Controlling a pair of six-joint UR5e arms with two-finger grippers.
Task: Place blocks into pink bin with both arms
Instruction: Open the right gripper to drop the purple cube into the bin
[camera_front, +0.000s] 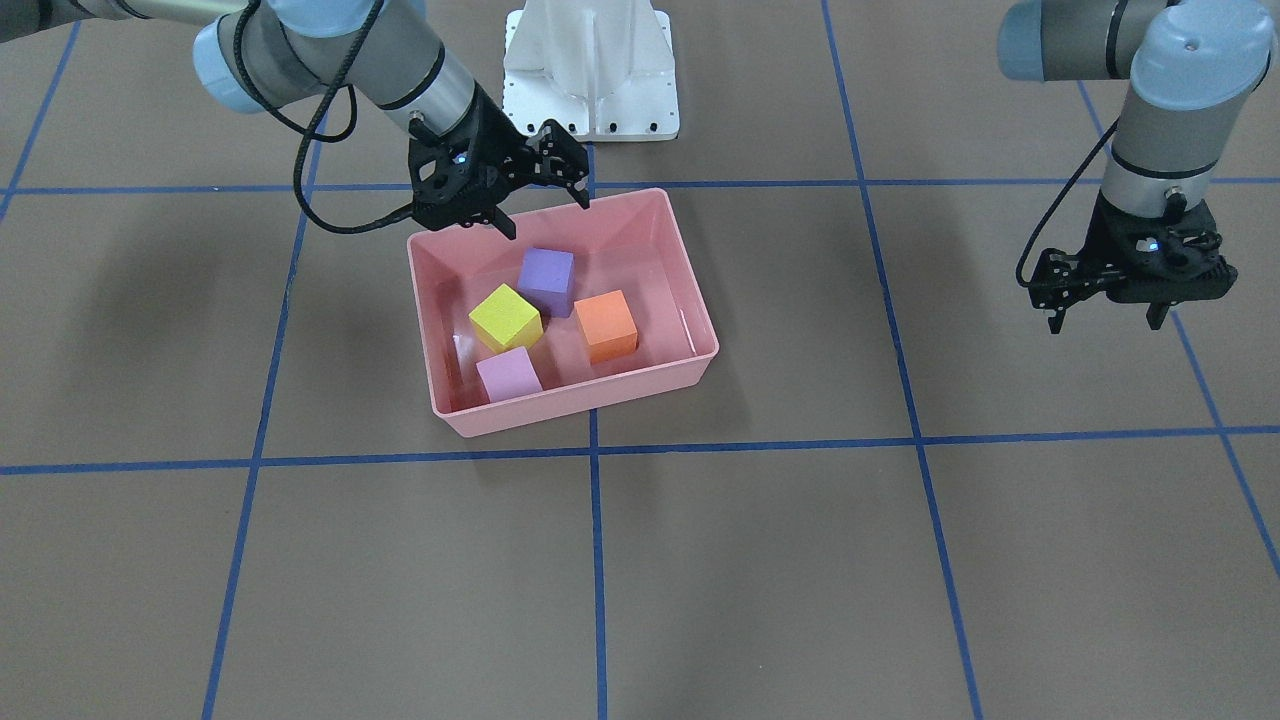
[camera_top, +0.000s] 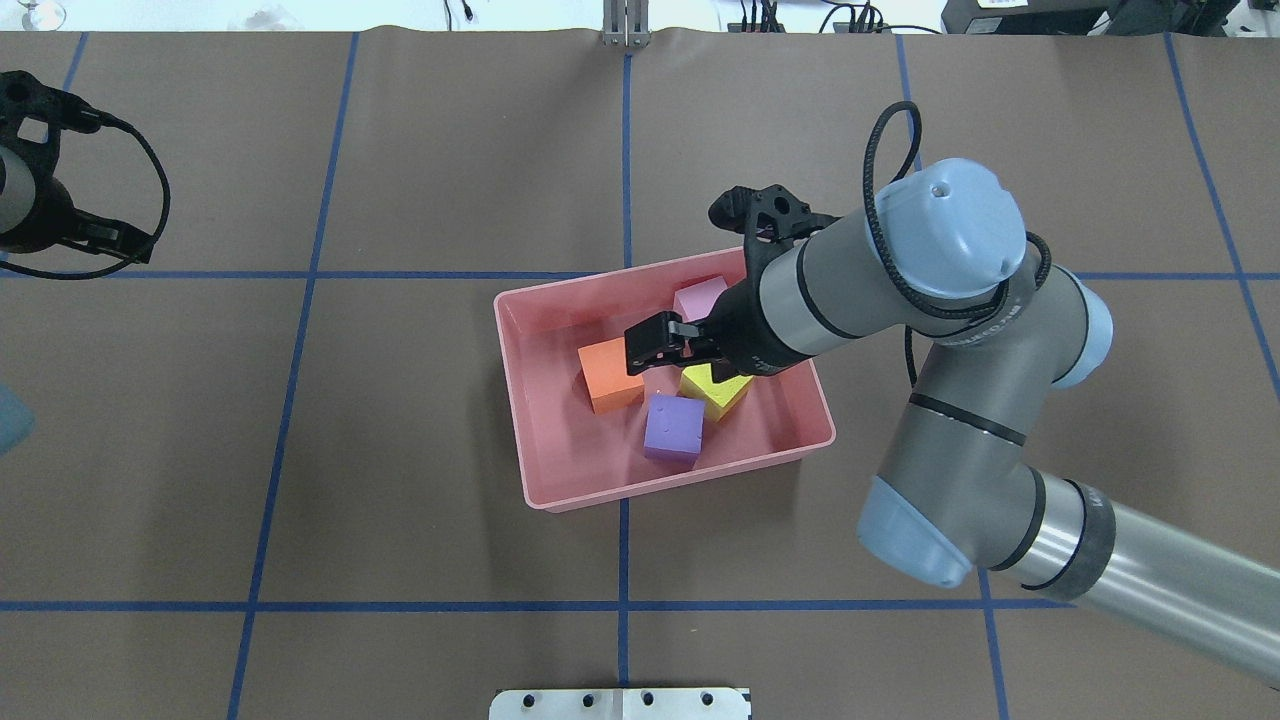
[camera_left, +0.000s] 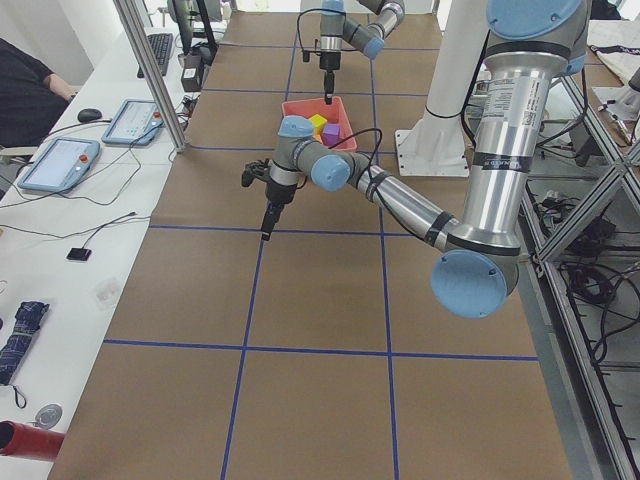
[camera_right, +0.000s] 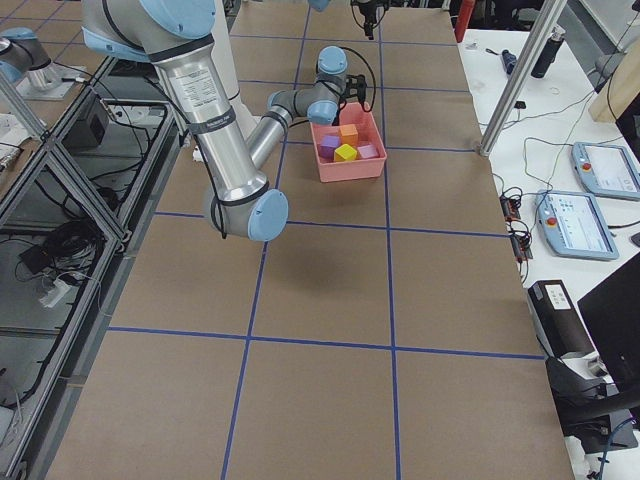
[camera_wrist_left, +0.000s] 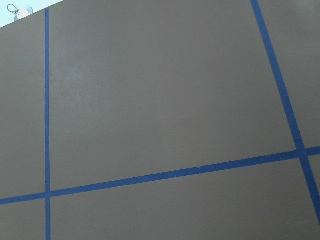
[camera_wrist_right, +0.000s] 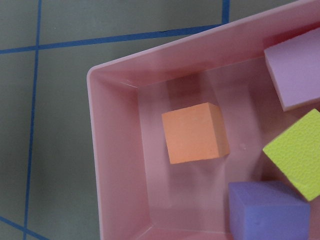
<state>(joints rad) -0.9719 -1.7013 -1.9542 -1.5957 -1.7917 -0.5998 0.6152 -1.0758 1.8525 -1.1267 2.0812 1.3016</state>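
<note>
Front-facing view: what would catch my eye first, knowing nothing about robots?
The pink bin in the middle of the table holds four bright blocks: yellow cube, purple cube, orange cube, light pink cube. The right gripper hangs open over the middle of the bin, holding nothing. The left gripper hangs open far off to the side.

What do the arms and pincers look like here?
Both are grey metal tubes with light blue joint caps: right arm, left arm. A looping black cable runs to each wrist. The right pincer and left pincer are black, two-fingered, each with a small blue light.
</note>
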